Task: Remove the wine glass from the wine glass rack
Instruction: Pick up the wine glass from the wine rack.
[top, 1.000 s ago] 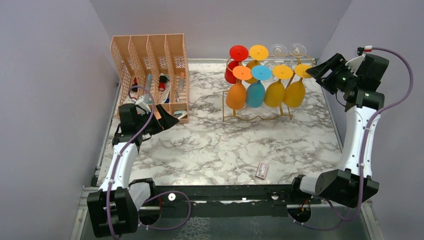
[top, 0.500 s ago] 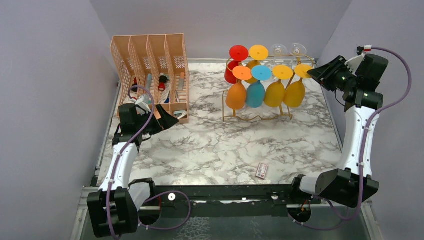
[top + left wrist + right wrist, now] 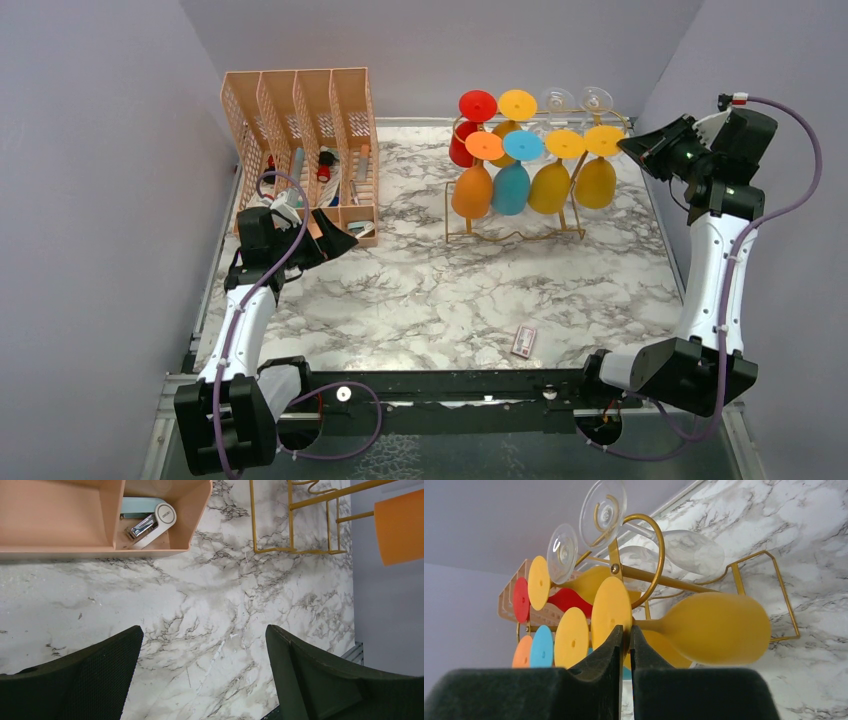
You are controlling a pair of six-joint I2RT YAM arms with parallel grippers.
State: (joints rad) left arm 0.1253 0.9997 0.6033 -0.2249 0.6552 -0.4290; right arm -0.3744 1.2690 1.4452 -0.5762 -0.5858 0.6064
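The right gripper (image 3: 624, 632) (image 3: 634, 146) has its black fingers drawn in to a thin slit, pinched on the edge of an opaque yellow wine glass's round foot; in the overhead view this sits at the upper right of the frame. The glass hangs foot-up with its bowl to the right of its neighbours and its foot level with the top rail of the gold wire wine glass rack (image 3: 661, 550) (image 3: 515, 237) (image 3: 300, 550). I cannot tell whether the foot rests on that rail. The rack stands on the white-and-grey marbled table top (image 3: 430, 290), right of centre at the back. It also carries a blue glass (image 3: 511, 188), an orange glass (image 3: 471, 192), further yellow and red ones, and two clear glasses (image 3: 601, 512). Left of centre in the overhead view, the left gripper (image 3: 204, 645) (image 3: 335, 240) hangs over bare marble with its fingers spread wide, holding nothing. Above it, at the upper left, stands a peach plastic lattice file organiser (image 3: 300, 100) (image 3: 105, 515), and a pale blue-and-white stapler (image 3: 150, 524) lies in its end compartment. A small red-and-white card (image 3: 523, 341) lies flat at the lower middle of the table.
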